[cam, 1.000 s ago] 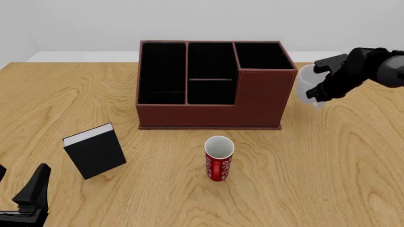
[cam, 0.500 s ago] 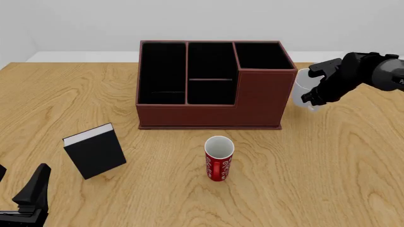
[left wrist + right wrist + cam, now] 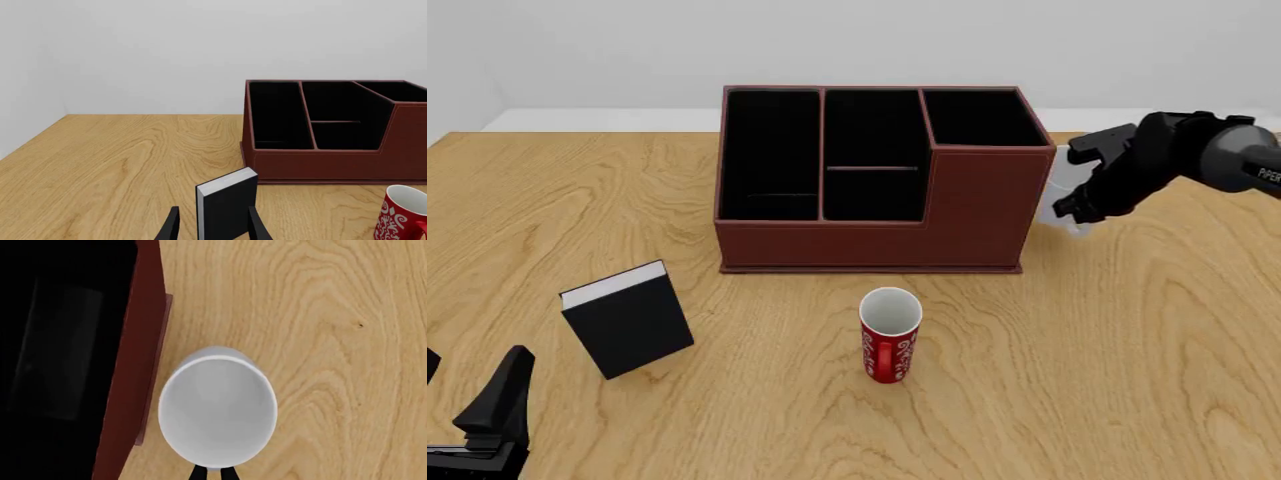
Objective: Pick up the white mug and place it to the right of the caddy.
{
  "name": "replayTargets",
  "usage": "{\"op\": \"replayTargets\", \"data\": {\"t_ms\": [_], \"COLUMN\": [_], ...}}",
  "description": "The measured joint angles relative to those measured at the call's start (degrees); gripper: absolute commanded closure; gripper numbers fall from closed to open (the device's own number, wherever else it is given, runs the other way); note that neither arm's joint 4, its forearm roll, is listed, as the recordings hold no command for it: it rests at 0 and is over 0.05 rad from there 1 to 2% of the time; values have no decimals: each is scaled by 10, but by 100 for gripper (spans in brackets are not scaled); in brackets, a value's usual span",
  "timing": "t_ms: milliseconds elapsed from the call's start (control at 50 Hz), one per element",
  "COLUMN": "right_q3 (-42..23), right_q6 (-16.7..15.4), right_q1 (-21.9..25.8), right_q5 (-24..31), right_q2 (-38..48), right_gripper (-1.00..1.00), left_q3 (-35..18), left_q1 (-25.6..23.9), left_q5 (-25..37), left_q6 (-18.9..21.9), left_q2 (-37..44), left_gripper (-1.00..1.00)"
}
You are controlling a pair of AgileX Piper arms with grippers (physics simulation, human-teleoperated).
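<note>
The right gripper is gripping the white mug by its rim and holding it just beside the right wall of the caddy, toward the table's far right corner; whether the base is touching the table cannot be told. This looks like the placing step, nearly finished. The next move is calling for setting the mug upright on the wood without knocking the caddy, then letting go and lifting straight away. The left gripper is sitting spread wide near the near left corner, grasping nothing, facing the black book. The right arm is showing partial white lettering, seemingly "PIPER"; the red mug is carrying only white scrollwork.
</note>
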Motion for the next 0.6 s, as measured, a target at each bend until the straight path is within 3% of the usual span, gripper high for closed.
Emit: {"op": "replayTargets", "data": {"t_ms": [600], "right_q3": [10], "right_q6": [-4], "right_q1": [-1], "right_q5": [-12], "right_q2": [13], "right_gripper": [100], "left_q3": [0], "left_q1": [0], "left_q5": [0], "left_q6": [0], "left_q2": [0], "left_gripper": [-100]}}
